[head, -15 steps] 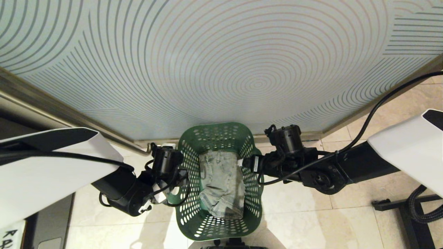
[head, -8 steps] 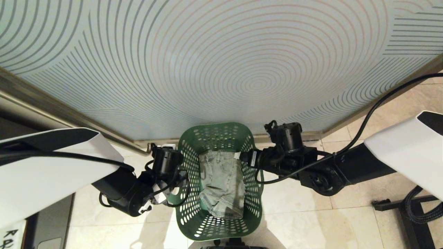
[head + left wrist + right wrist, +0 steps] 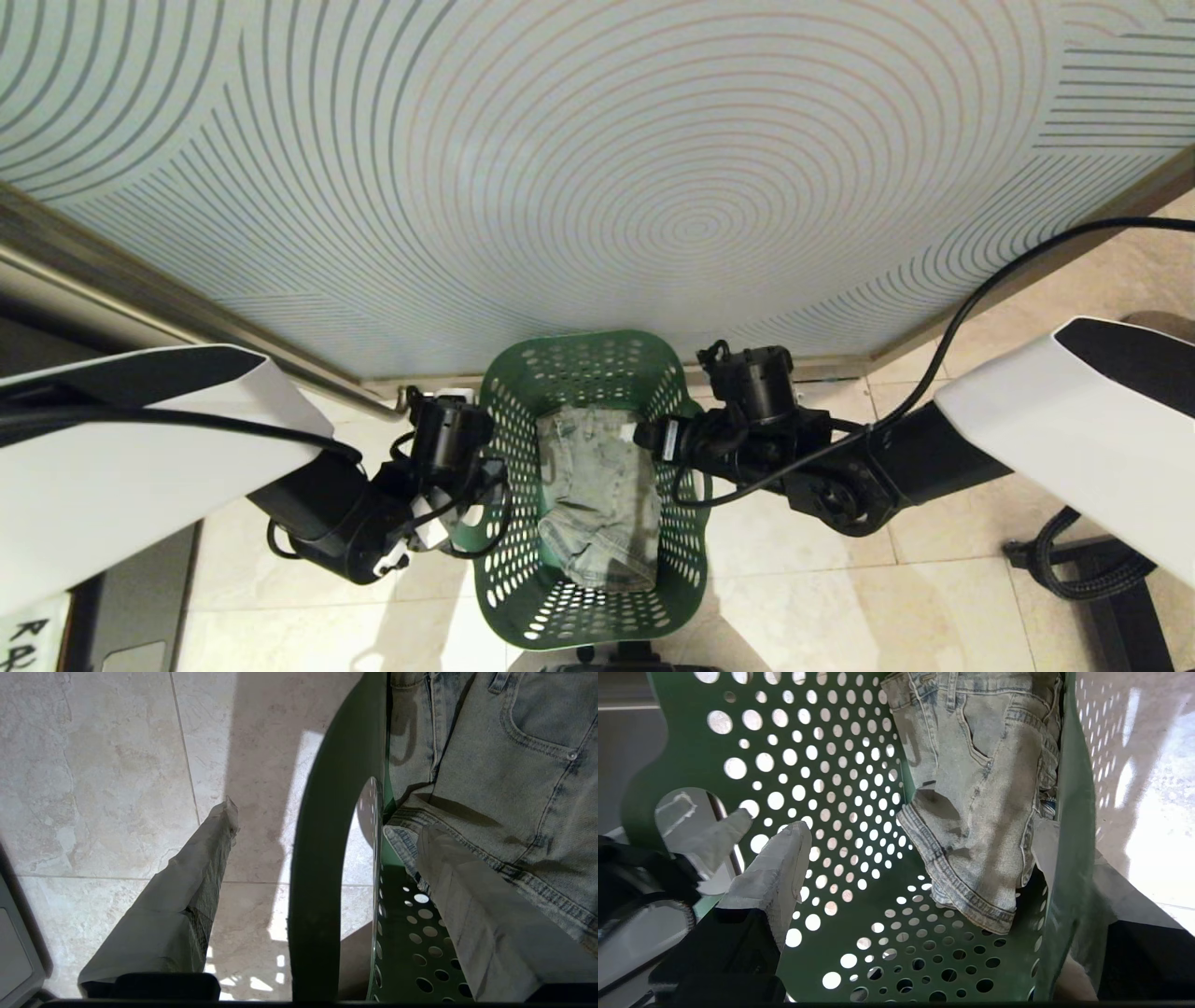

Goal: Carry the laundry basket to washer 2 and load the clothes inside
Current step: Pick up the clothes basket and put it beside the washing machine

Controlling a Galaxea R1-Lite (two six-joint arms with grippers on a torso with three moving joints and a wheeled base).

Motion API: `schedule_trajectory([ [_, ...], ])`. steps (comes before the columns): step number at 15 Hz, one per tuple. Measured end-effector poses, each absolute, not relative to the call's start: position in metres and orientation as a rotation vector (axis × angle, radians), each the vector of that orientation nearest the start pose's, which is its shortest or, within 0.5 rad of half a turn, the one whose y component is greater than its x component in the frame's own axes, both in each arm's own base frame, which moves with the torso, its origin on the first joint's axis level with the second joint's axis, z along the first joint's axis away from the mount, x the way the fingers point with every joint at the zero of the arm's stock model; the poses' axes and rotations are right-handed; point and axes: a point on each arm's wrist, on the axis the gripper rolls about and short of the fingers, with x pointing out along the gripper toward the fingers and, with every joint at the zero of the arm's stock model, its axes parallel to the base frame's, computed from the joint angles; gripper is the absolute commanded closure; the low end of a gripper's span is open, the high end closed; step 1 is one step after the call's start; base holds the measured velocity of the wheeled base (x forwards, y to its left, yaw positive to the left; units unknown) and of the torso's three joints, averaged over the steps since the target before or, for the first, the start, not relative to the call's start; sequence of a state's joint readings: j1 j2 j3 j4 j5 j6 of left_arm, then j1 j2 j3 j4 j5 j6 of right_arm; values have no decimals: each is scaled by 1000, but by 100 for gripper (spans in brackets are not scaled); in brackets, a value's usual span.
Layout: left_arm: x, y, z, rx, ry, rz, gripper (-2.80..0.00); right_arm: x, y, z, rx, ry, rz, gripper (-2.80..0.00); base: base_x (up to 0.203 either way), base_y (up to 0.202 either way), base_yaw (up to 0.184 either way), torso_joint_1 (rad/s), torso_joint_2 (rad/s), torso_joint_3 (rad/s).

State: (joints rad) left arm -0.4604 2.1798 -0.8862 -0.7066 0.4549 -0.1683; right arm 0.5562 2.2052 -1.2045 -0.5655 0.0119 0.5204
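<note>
- Pale marble floor tiles (image 3: 822, 597) are lying under us, with a wall panel (image 3: 597, 168) of curved concentric lines rising just ahead.
- We are looking down on the laundry basket (image 3: 523, 597), sitting on the floor between our two arms.
- We are seeing the clothes (image 3: 597, 509), folded pale denim, lying inside the basket.
- Our left gripper (image 3: 327, 896) is straddling the basket's left rim, fingers spread apart, one finger outside and one inside.
- Our right gripper (image 3: 924, 872) is straddling the right rim, fingers wide apart, with the denim lying between them.
</note>
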Motion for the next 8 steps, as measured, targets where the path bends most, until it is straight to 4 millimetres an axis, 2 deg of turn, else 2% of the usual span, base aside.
schedule_trajectory([
  [8,338,-157,58,95,573,11,-280,367,229,82,371,575,430,-280,0,0,0,0,0,0],
])
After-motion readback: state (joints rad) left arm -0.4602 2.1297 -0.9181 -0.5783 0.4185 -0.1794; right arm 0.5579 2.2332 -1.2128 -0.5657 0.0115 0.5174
